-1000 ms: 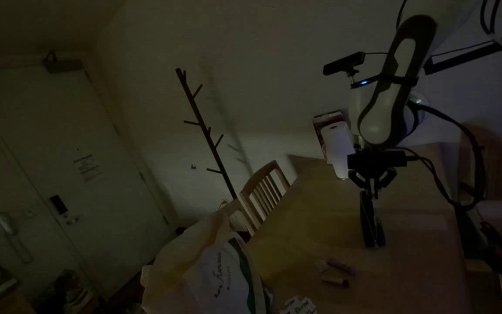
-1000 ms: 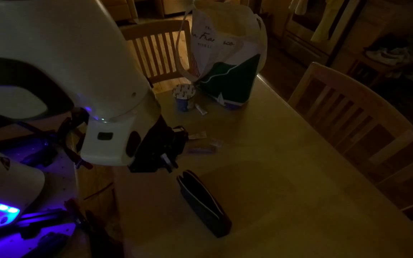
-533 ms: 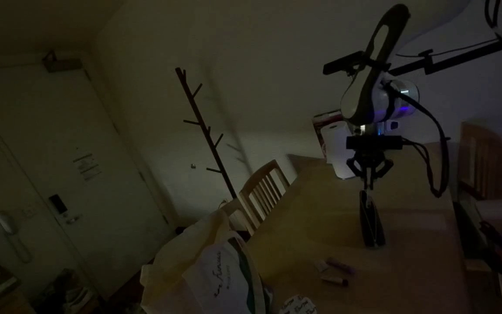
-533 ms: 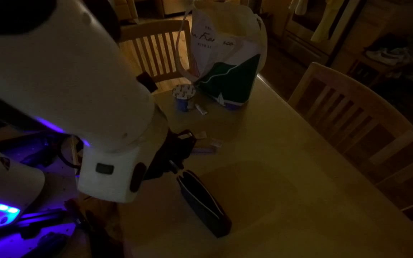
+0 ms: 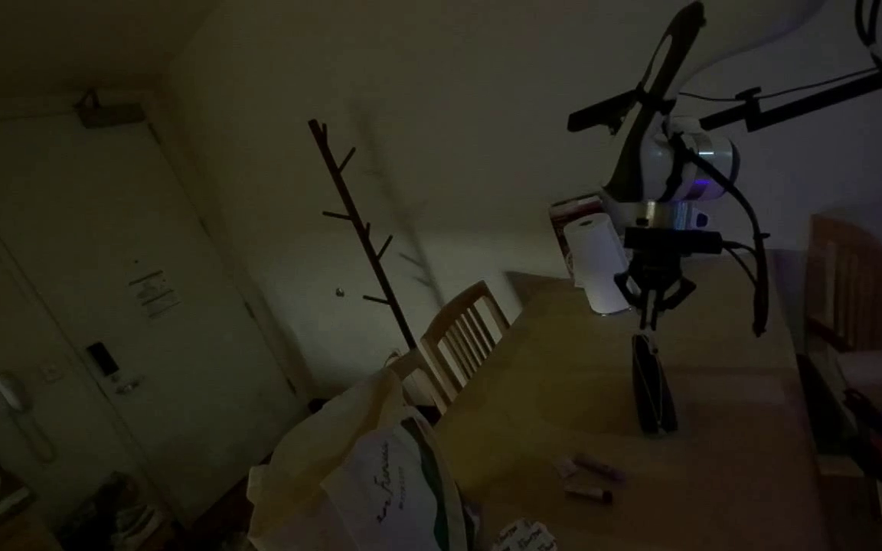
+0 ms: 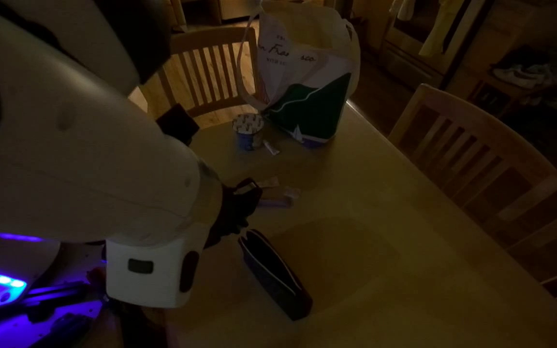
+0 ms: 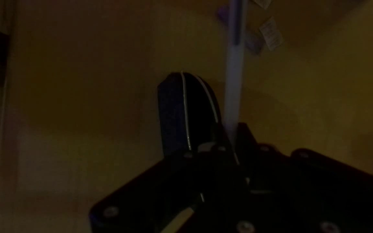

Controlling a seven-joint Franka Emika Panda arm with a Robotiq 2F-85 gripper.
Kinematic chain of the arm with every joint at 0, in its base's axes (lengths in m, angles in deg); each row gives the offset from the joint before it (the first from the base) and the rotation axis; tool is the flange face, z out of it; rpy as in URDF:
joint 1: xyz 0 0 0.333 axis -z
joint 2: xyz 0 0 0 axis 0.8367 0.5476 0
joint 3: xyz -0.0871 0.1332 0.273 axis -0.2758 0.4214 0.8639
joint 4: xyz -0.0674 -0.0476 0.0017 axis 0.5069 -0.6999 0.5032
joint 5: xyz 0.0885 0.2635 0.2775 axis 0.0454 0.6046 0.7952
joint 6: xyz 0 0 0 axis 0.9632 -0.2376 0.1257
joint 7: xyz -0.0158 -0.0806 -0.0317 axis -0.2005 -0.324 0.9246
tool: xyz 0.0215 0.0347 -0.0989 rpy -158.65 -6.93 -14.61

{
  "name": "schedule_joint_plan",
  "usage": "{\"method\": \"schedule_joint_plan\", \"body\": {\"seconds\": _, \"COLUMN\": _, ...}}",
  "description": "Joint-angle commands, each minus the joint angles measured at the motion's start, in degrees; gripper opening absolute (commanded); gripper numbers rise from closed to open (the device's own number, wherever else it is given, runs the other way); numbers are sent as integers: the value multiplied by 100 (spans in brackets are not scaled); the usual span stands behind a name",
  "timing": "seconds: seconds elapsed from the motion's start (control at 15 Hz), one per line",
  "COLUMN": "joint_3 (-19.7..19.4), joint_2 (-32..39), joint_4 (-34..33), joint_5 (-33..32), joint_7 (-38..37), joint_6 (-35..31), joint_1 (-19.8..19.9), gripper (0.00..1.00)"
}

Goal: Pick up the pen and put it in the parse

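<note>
I have the gripper [image 7: 231, 133] clenched on the pen [image 7: 234, 84]. In an exterior view the unzipped pouch [image 6: 272, 280] lies near and right of the gripper; in the wrist view, left of the pen, partly hidden by the gripper.

Pen [image 7: 234, 74] looks whitish, dark streak running down part of it. Pouch [image 7: 173, 116] is black, kinda navy on one side, with pale lines running lengthwise. Gripper [image 5: 648, 327] is mostly black. Bag [image 6: 305, 82] is white and green with black script, tub lid [image 6: 248, 123] white with dark marks.
</note>
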Motion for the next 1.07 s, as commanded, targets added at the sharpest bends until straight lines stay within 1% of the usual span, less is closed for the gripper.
{"method": "schedule_joint_plan", "body": {"seconds": 0.0, "joint_3": 180, "joint_2": 70, "joint_4": -192, "joint_5": 497, "joint_7": 425, "joint_6": 393, "joint_1": 249, "gripper": 3}}
{"method": "schedule_joint_plan", "body": {"seconds": 0.13, "joint_3": 188, "joint_2": 163, "joint_4": -322, "joint_5": 797, "joint_7": 478, "joint_6": 654, "joint_1": 308, "gripper": 3}}
{"method": "schedule_joint_plan", "body": {"seconds": 0.27, "joint_3": 154, "joint_2": 226, "joint_4": -473, "joint_5": 1145, "joint_7": 643, "joint_6": 1055, "joint_1": 383, "gripper": 3}}
{"method": "schedule_joint_plan", "body": {"seconds": 0.33, "joint_3": 161, "joint_2": 274, "joint_4": -528, "joint_5": 1236, "joint_7": 605, "joint_6": 1204, "joint_1": 440, "gripper": 3}}
{"method": "schedule_joint_plan", "body": {"seconds": 0.47, "joint_3": 178, "joint_2": 383, "joint_4": -584, "joint_5": 1294, "joint_7": 326, "joint_6": 1291, "joint_1": 584, "gripper": 3}}
{"method": "schedule_joint_plan", "body": {"seconds": 0.53, "joint_3": 135, "joint_2": 540, "joint_4": -590, "joint_5": 1362, "joint_7": 368, "joint_6": 1266, "joint_1": 674, "gripper": 3}}
{"method": "schedule_joint_plan", "body": {"seconds": 0.73, "joint_3": 167, "joint_2": 781, "joint_4": -565, "joint_5": 1365, "joint_7": 342, "joint_6": 1031, "joint_1": 829, "gripper": 3}}
{"method": "schedule_joint_plan", "body": {"seconds": 0.93, "joint_3": 294, "joint_2": 963, "joint_4": -500, "joint_5": 1190, "joint_7": 113, "joint_6": 565, "joint_1": 805, "gripper": 3}}
{"method": "schedule_joint_plan", "body": {"seconds": 1.0, "joint_3": 229, "joint_2": 782, "joint_4": -453, "joint_5": 1174, "joint_7": 293, "joint_6": 831, "joint_1": 889, "gripper": 11}}
